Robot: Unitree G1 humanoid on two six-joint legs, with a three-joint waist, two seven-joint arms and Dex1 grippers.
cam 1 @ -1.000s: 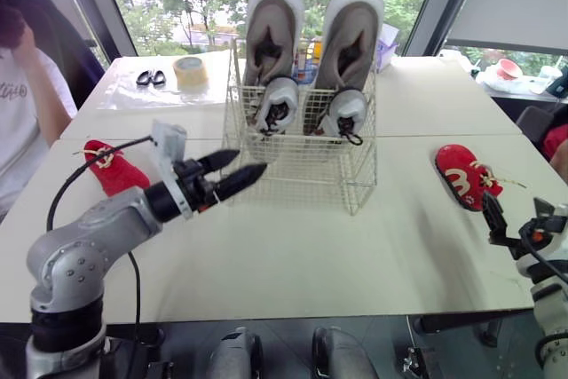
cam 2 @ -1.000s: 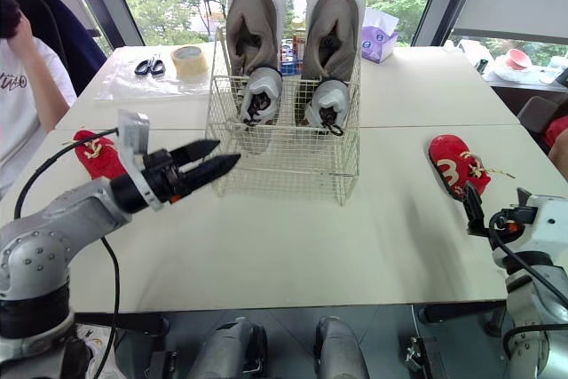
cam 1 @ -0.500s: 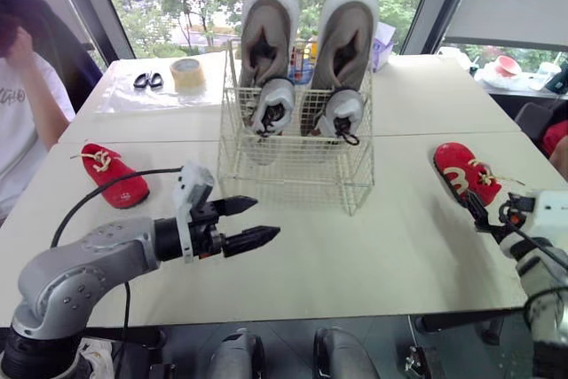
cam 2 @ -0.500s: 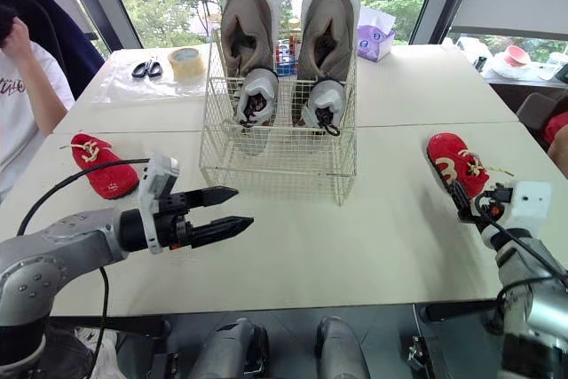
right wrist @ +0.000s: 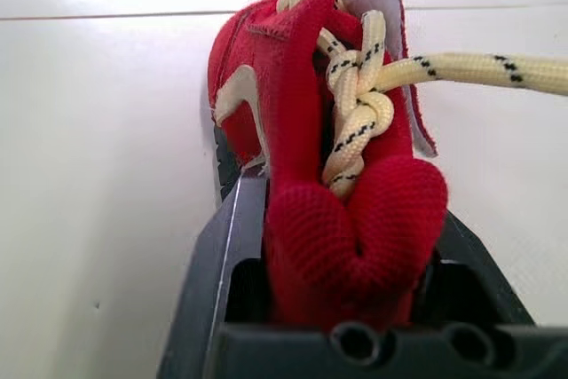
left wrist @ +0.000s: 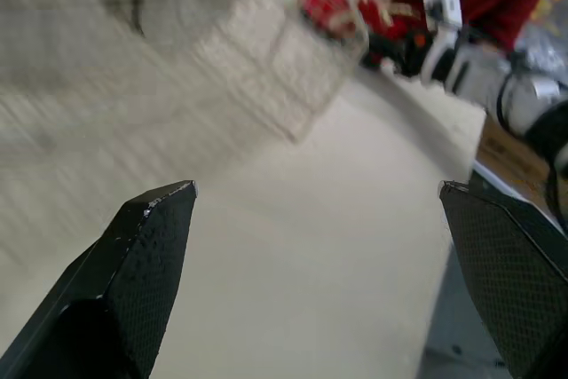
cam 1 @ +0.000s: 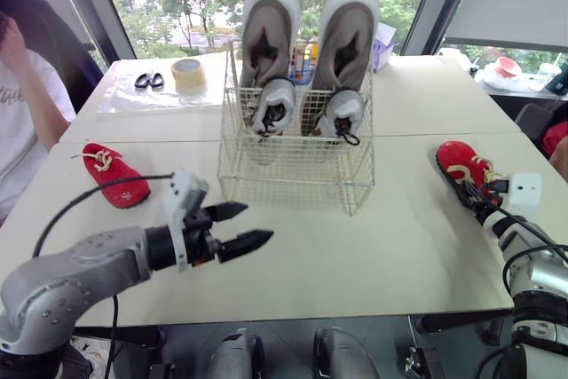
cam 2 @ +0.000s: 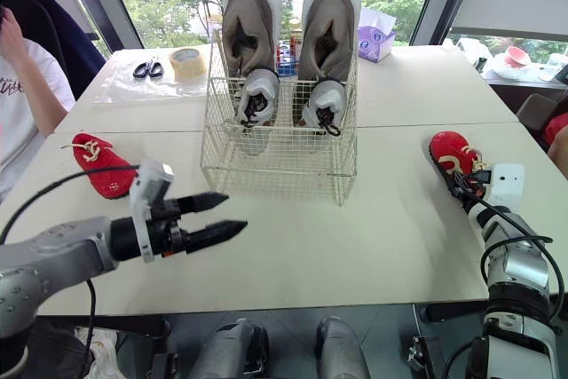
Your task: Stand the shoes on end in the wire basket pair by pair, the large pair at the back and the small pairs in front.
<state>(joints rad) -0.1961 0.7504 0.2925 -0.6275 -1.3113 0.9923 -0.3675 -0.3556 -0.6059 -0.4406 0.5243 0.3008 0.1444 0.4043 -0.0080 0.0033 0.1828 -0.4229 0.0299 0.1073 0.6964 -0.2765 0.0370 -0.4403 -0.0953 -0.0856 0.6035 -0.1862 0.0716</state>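
Your right gripper (cam 1: 473, 191) pinches the red shoe (cam 1: 460, 164) by its heel, low on the table (cam 1: 399, 237) right of the basket (cam 1: 293, 153). Left gripper (cam 1: 257, 224) gapes, empty. Risk: the loose lace (right wrist: 479, 73) snags the wire, or the soft heel slips.

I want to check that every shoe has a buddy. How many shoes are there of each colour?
Big grey-brown shoes: 2
Little white shoes: 2
Little red shoes: 2, one of them in the right claw
Total: 6 shoes
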